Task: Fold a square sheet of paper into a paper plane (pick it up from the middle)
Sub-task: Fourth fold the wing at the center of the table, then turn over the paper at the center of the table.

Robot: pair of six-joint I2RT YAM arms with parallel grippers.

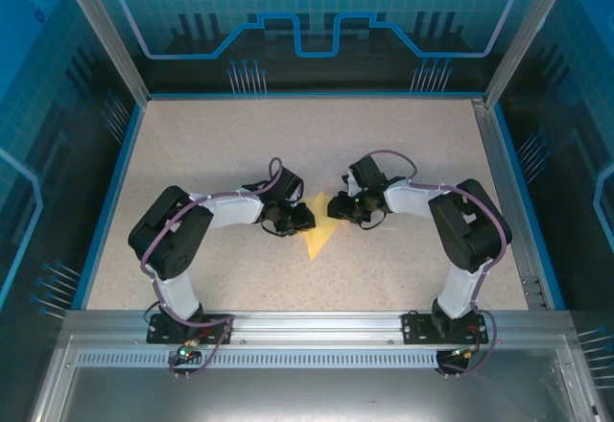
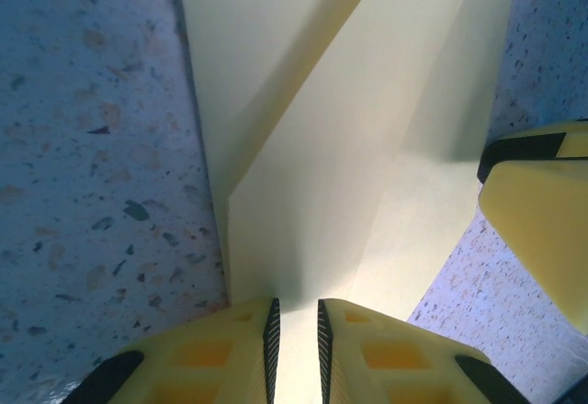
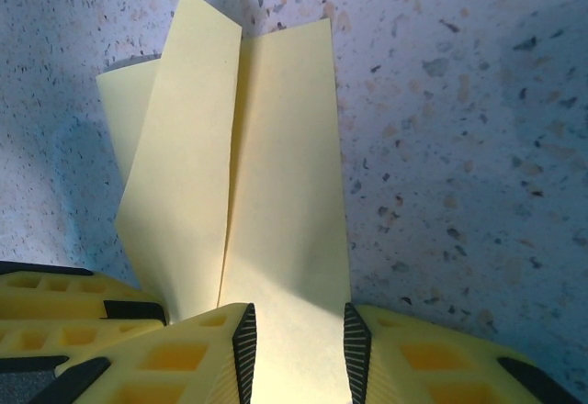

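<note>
Pale-yellow paper plane point(image 1: 321, 241) pinched between both arms' fingers point(image 2: 220, 353).

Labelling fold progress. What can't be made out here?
1. Top external: the left claw and right claw cover the sides of the pale-yellow folded paper sheet; just the middle and the top and bottom tips visible.
2. Left wrist: bottom edge cuts off where the left claw meets the paper; grip unclear.
3. Right wrist: same for the right claw.

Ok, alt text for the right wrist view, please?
Partly folded pale-yellow paper rests on a speckled table, its layered flaps running away from between the right gripper's yellow fingers, which straddle its near end.
</note>
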